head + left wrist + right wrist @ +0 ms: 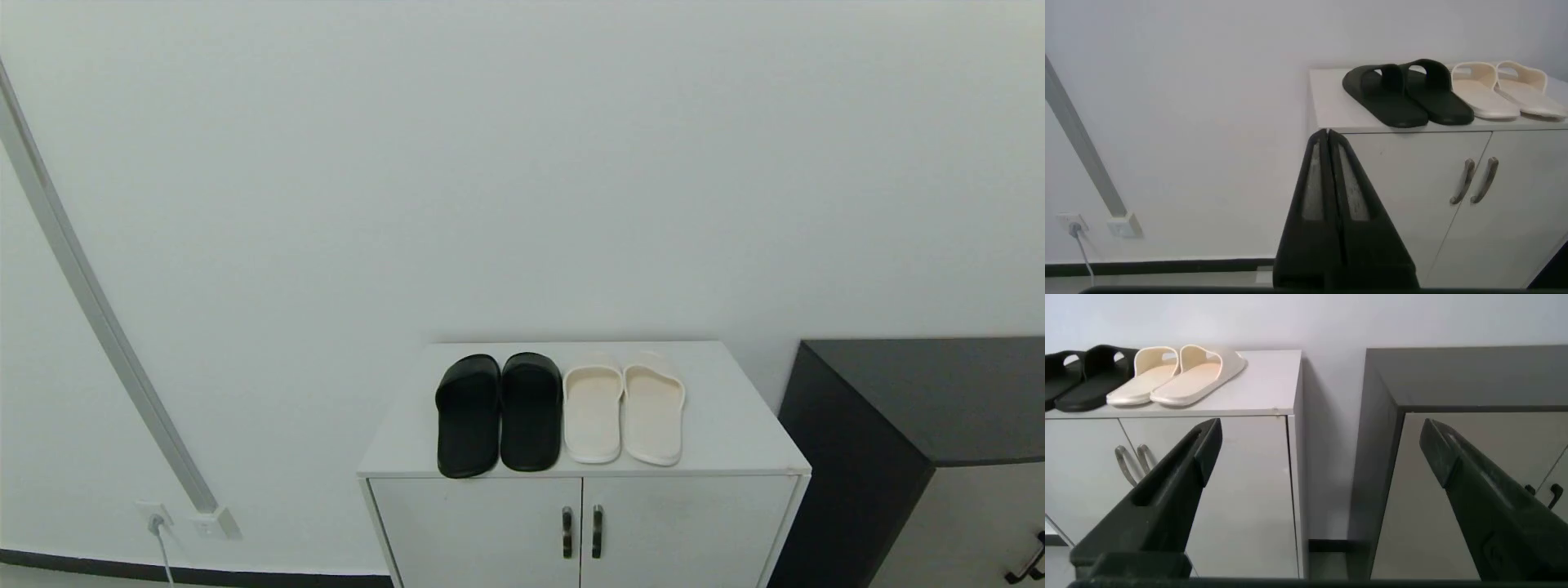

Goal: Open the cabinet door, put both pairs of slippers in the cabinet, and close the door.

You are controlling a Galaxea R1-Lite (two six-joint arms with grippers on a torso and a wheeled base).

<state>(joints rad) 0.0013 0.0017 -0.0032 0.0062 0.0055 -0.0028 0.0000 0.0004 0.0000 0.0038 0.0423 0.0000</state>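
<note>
Left gripper: the left gripper (1328, 135) hangs with its two black fingers (1313, 196) pressed flat together, tips aimed at the cabinet's left front corner and well short of it.
Right gripper: the right gripper (1321, 433) holds its two black fingers (1180, 486) spread wide apart, the cabinet's right edge framed in the gap beyond them.
Cabinet: one low white two-door cabinet (735, 425) stands against the white wall (522, 163), ahead of both sets of fingers.
Doors: two flat white doors (473, 531), both shut, meeting at a centre seam.
Handles: two dark metal bar handles (566, 532), upright, side by side at that seam, well apart from either gripper's fingertips.
Slippers: four in all, two pairs, lined up on the cabinet top with their straps at the wall end. The pair of black rubber slippers (468, 416) lies towards the left gripper's fingers. The pair of cream slippers (653, 412) lies just beside it, towards the right gripper's fingers.
In the way: the shut doors stand between the fingers and the cabinet's inside.
Neighbour: one dark grey cabinet (898, 408) stands just beside the white one, a narrow gap apart, ahead of the right gripper's outer finger.
Wall fittings: one slanting grey conduit (82, 286) runs down to one wall box, just beside a wall socket (152, 516) with a cable plugged in, off beyond the left gripper's fingers.
</note>
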